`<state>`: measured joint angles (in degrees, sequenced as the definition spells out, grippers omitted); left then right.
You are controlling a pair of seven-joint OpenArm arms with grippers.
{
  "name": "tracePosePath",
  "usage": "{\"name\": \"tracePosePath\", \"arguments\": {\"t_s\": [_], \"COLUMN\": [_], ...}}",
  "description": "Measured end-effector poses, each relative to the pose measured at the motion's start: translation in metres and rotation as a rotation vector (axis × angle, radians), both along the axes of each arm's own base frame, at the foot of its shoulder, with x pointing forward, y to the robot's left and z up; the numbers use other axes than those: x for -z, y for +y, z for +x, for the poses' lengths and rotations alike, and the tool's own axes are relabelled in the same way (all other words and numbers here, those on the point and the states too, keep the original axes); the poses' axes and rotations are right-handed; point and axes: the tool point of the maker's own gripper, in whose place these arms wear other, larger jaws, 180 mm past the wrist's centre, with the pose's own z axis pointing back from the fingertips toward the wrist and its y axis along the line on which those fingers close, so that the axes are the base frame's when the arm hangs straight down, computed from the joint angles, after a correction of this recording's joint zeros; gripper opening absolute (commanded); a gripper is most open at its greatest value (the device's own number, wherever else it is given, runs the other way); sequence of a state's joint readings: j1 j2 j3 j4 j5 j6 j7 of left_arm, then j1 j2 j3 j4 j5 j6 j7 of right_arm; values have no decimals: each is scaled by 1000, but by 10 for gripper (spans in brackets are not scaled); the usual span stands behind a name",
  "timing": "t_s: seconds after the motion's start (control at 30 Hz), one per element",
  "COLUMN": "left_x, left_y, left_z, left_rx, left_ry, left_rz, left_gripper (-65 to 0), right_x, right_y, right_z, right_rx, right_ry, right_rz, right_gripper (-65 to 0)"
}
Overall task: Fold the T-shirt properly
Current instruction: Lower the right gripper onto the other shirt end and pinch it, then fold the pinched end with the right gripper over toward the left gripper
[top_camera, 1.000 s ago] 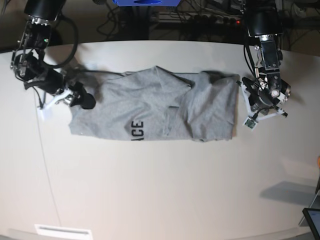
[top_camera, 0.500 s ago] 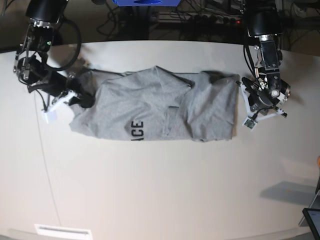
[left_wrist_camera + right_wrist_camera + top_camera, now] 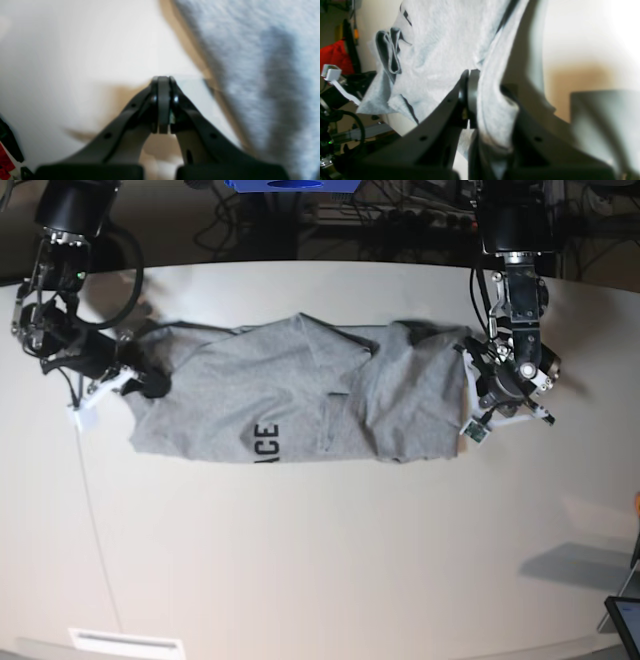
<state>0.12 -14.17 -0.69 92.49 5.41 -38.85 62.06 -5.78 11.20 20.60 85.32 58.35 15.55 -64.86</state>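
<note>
The grey T-shirt (image 3: 300, 400) lies crumpled and stretched sideways across the white table (image 3: 330, 560), with black letters "ACE" (image 3: 268, 442) near its front edge. My right gripper (image 3: 148, 387) is at the shirt's left end, shut on a bunched fold of the fabric (image 3: 492, 105), which hangs up between the fingers. My left gripper (image 3: 487, 395) sits at the shirt's right edge. Its fingertips (image 3: 163, 81) are pressed together over bare table with nothing between them, and the shirt (image 3: 250, 50) lies just beside them.
A blue object (image 3: 290, 185) and cables lie beyond the table's curved back edge. A dark screen corner (image 3: 625, 620) pokes in at the lower right. A white strip (image 3: 125, 642) lies at the front left edge.
My right gripper has closed on the shirt's left end and drawn it slightly left, shifting the whole shirt leftward. My left arm has moved in slightly toward the right edge.
</note>
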Motion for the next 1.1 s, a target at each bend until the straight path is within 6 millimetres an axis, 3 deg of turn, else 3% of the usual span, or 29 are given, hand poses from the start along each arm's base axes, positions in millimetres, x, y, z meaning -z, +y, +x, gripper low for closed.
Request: {"name": "tracePosePath", "arguments": {"t_s": [0.13, 0.33, 0.53, 0.7, 0.8, 1.1], "left_x": [1, 2, 4, 9, 9, 10], "left_y": [-14, -42, -70, -95, -99, -102], "left_z": [3, 12, 18, 32, 33, 33], "left_rx": [46, 69, 85, 147, 147, 151], "left_ry": [2, -21, -38, -34, -44, -41], "left_rz": [5, -58, -129, -158, -179, -177], "left_gripper": [-650, -650, -650, -650, -650, -650], "right_x": [-5, -21, -24, -37, -45, -34], "right_y": [-10, -26, -5, -3, 8, 31], "right_z": [1, 7, 8, 12, 15, 9], "right_rx": [-13, -48, -162, -126, -153, -119], "right_ry": [-9, -63, -90, -88, -126, -39], "right_rz": [-40, -249, -373, -469, -468, -432], "right_gripper": [-649, -649, -649, -649, -649, -649]}}
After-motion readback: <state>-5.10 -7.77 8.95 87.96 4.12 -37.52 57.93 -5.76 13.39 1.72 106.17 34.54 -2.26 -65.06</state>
